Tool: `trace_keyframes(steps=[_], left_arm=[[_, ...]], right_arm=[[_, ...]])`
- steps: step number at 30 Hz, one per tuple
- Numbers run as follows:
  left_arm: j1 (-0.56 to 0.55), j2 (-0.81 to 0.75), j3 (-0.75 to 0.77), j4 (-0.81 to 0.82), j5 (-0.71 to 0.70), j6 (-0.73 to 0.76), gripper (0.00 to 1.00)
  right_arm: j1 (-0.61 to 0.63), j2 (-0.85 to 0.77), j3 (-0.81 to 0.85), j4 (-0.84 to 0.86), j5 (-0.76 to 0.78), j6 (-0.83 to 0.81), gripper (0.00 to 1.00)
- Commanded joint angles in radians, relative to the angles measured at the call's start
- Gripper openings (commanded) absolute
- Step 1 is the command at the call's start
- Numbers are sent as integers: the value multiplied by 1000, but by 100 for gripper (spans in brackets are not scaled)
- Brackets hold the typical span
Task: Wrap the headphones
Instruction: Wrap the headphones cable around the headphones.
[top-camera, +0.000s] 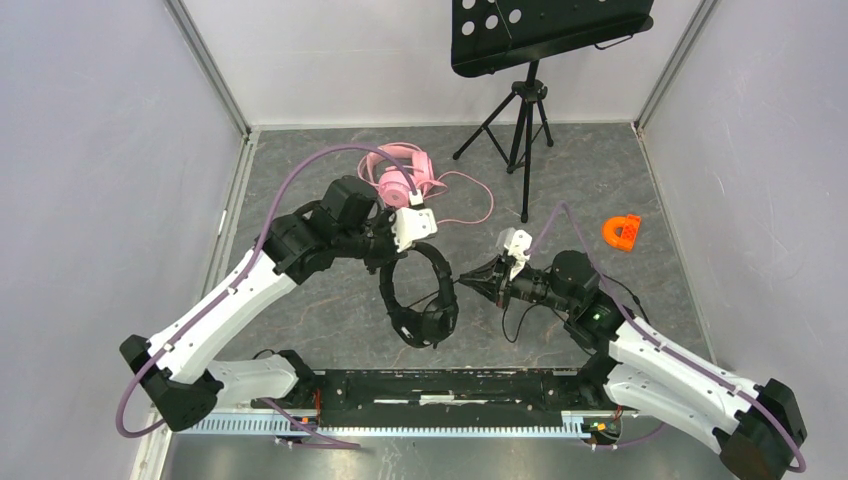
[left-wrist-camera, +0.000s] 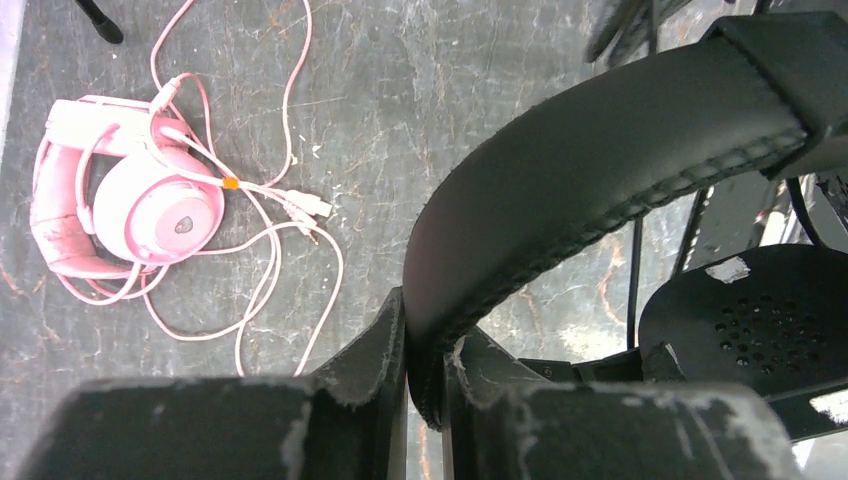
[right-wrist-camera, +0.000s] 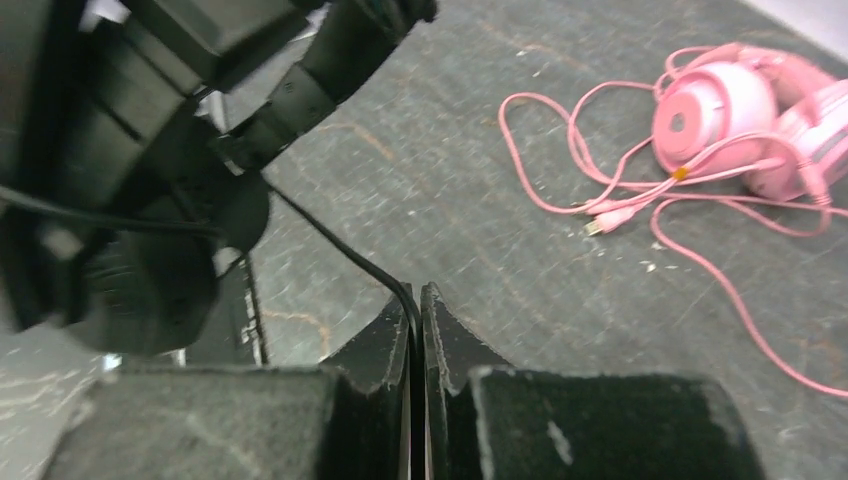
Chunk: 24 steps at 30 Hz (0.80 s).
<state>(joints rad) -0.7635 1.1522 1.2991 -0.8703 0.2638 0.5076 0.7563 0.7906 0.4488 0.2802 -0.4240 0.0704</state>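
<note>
Two grips divide the job: your left gripper (left-wrist-camera: 425, 345) clamps the black over-ear headset (top-camera: 432, 322) by its padded headband (left-wrist-camera: 600, 170) over the table (top-camera: 330, 300) centre, steadying it so your right gripper (right-wrist-camera: 415, 300), pinched on the thin black cable (right-wrist-camera: 335, 240), can wind it.

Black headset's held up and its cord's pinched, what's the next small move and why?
Probably swing the right gripper to lay the thin black cable around the black headset for a further turn. The left gripper is clamped on its headband, and the cable runs from the ear cup to that pinch, already partly wound.
</note>
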Motion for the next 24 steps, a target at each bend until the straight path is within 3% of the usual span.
trace_keyframes(steps=[1, 7, 13, 24], left_arm=[[-3, 10, -11, -35, -35, 157, 2], [-3, 20, -27, 40, -188, 200, 2], [-5, 24, -40, 110, -301, 218, 2], [-7, 10, -96, 207, -402, 258, 2]], right_arm=[[-11, -31, 64, -99, -105, 71, 8], [-11, -26, 82, -43, -254, 186, 2], [-11, -4, 48, 127, -391, 337, 9], [-11, 85, 33, 287, -501, 452, 10]])
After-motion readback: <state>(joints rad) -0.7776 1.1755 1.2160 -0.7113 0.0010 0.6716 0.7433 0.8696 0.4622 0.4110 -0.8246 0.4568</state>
